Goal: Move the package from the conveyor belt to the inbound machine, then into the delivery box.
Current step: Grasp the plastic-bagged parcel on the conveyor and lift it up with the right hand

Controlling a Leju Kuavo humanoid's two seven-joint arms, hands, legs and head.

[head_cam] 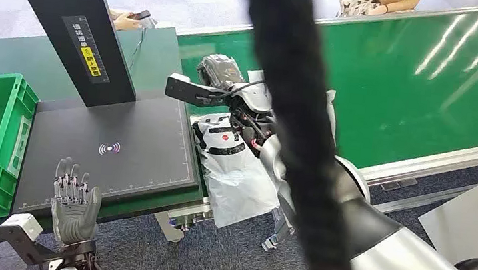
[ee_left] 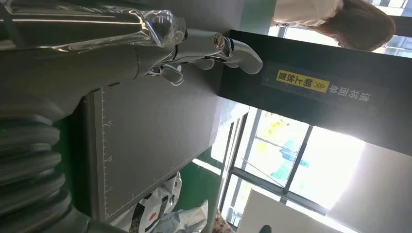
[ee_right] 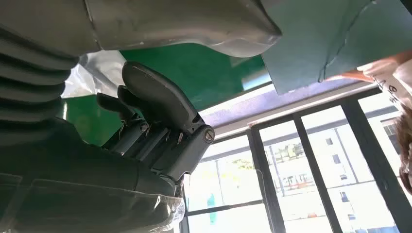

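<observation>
A white plastic package (head_cam: 235, 175) with black and red print lies on the green conveyor belt (head_cam: 416, 80) right beside the inbound machine's black platform (head_cam: 136, 131). My right hand (head_cam: 225, 76) is over the belt beyond its upper end, not gripping it. My left hand (head_cam: 74, 201) is open with fingers spread, at the platform's near edge and holding nothing. In the left wrist view its fingers (ee_left: 214, 48) reach over the platform (ee_left: 155, 126), with the package (ee_left: 155, 216) beyond the far side.
A green crate (head_cam: 19, 125) stands left of the platform. The machine's black post (head_cam: 67, 23) rises at the platform's back. A thick black cable (head_cam: 292, 114) crosses the middle of the head view. A person's hand with a phone (head_cam: 128, 19) is behind the post; another person (head_cam: 371, 1) stands beyond the belt.
</observation>
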